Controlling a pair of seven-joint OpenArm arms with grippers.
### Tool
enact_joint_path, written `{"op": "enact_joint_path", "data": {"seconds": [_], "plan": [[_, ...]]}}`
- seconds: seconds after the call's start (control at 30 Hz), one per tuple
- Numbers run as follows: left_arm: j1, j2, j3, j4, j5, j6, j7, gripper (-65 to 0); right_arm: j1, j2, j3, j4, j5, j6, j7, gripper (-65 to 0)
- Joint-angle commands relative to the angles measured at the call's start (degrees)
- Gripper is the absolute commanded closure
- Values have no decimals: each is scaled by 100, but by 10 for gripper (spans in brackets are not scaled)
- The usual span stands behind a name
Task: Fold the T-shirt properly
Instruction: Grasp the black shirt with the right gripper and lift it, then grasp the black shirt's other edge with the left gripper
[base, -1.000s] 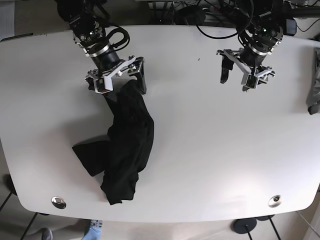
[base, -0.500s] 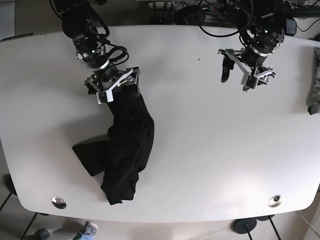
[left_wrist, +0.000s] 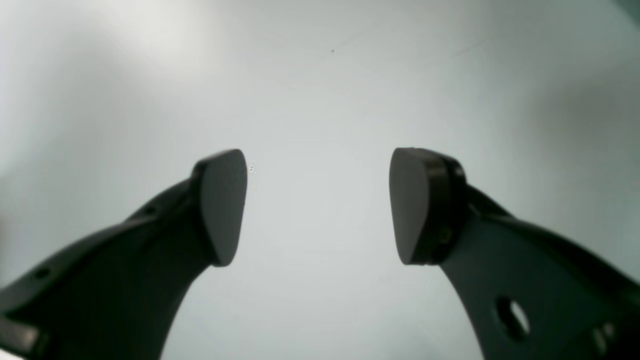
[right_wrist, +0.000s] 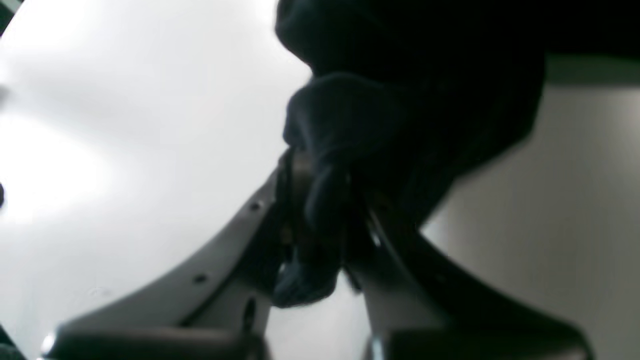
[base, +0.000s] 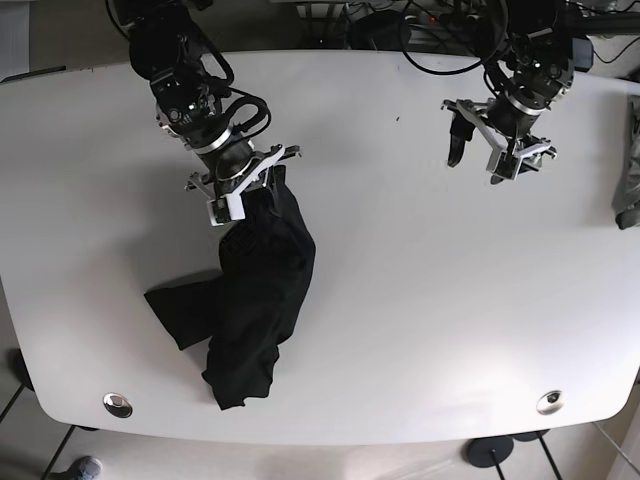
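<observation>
Item: black T-shirt (base: 250, 295), bunched in a long crumpled heap on the white table (base: 420, 300), lying toward the near edge on the right arm's side, one sleeve or flap sticking out sideways. Unfolded; the task looks barely begun.

Item: right gripper (base: 245, 185), at the far end of the heap. The wrist view shows its jaws clamped on a wad of the dark cloth (right_wrist: 320, 235); which part of the garment it has, collar or hem, I cannot make out in that dim close-up.

Item: left gripper (base: 497, 140), well apart from the shirt, over bare table. Its pads (left_wrist: 222, 207) stand wide, nothing between them.

Item: grey cloth (base: 628, 170) at the table's far side edge, untouched.

Step in hand, by my reckoning: drawing the shirt out flat. Best done by pulling low and slowly, so the fabric slides and spreads; the free left gripper should take an opposite corner.
</observation>
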Motion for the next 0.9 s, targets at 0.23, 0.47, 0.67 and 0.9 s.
{"op": "enact_joint_path", "data": {"seconds": [0.23, 0.47, 0.67, 0.9], "plan": [[-26, -317, -17, 128, -1029, -3, -164, -340, 2686, 22, -1485, 223, 32, 247, -420, -19], [0, -317, -17, 111, -1047, -3, -164, -338, 4831, -514, -1749, -638, 6, 405, -411, -19], [-8, -308, -17, 102, -1047, -3, -164, -338, 6194, -698, -1740, -1078, 6, 766, -437, -19], [-263, -299, 185, 14, -1012, -3, -146, -339, 7732, -690, -1740, -1614, 32, 810, -446, -19]]}}
